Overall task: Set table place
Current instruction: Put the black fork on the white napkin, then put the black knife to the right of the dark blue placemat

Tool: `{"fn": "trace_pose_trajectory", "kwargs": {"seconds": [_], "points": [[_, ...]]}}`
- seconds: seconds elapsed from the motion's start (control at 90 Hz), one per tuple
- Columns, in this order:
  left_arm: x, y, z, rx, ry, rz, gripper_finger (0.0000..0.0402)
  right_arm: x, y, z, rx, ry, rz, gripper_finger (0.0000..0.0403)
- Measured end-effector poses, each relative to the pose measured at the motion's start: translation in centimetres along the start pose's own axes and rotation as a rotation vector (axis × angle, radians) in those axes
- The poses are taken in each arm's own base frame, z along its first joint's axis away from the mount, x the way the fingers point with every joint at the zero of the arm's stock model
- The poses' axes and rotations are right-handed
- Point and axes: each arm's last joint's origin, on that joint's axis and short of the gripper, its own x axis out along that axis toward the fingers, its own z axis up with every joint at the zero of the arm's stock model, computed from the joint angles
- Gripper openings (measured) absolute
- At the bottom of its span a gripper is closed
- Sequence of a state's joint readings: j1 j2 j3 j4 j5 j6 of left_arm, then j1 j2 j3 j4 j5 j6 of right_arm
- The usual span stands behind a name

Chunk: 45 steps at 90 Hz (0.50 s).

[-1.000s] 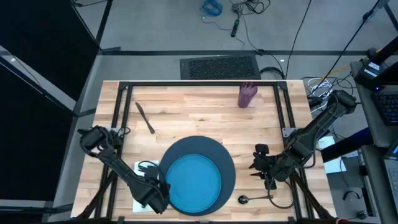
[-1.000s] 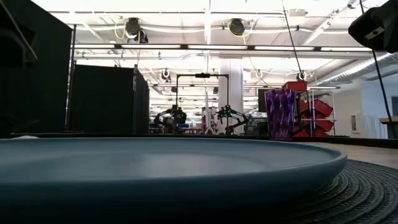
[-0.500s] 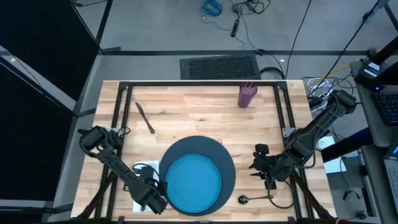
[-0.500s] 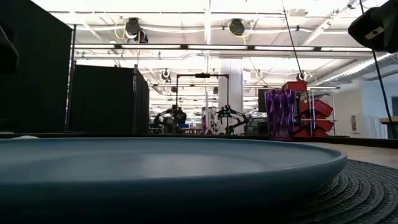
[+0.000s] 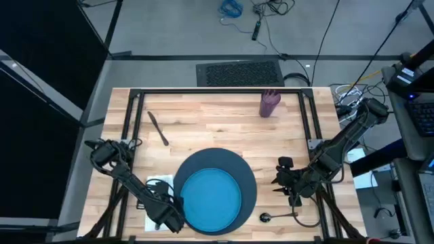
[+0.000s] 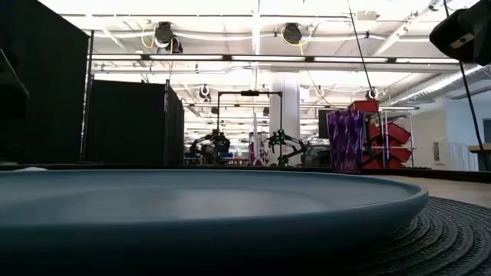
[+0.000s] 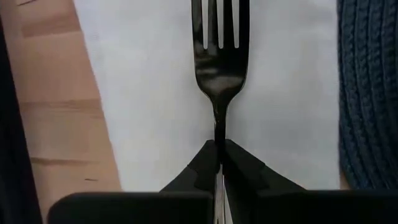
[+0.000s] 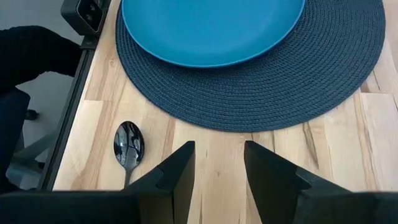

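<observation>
Table: light wooden planks, black metal frame along the edges; bears every item below.

Charger: large, round, dark slate-blue, woven; lies at the table's near middle. Serves here as landmark.

Plate: bright blue, smaller, resting on the charger and set toward its near-left part. In the low view its rim fills the foreground and hides most of the table behind it.

Left arm: reaches from the table's left edge toward the near side, ending just left of the charger. Left gripper: fingers closed tight on the handle of the fork, above the napkin.

Right arm: enters from the right edge. Right gripper: hovers just right of the charger, fingers parted with a moderate gap, holding nothing.

Napkin: white cloth, flat, just left of the charger, partly covered by the left arm.

Cup: purple, faceted, upright, well beyond the charger toward the far right of the table.

Knife: dark, lying at a slant, beyond and to the left of the charger, apart from it.

Fork: dark, tines pointing away from the left gripper, over the napkin, beside the charger's edge.

Spoon: dark, glossy bowl, on bare wood near the charger's near-right edge, not touching it.
</observation>
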State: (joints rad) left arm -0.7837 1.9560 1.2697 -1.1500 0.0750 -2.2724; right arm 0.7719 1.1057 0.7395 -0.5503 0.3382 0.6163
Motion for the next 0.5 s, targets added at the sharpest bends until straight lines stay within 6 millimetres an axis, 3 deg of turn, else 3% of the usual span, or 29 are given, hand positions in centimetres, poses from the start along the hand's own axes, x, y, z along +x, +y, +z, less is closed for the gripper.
{"fn": "trace_pose_trajectory", "kwargs": {"seconds": [0.5], "points": [[0.0, -0.05, -0.04, 0.037, 0.004, -0.005, 0.0056, 0.0, 0.01, 0.0, 0.0, 0.0, 0.0, 0.0125]]}}
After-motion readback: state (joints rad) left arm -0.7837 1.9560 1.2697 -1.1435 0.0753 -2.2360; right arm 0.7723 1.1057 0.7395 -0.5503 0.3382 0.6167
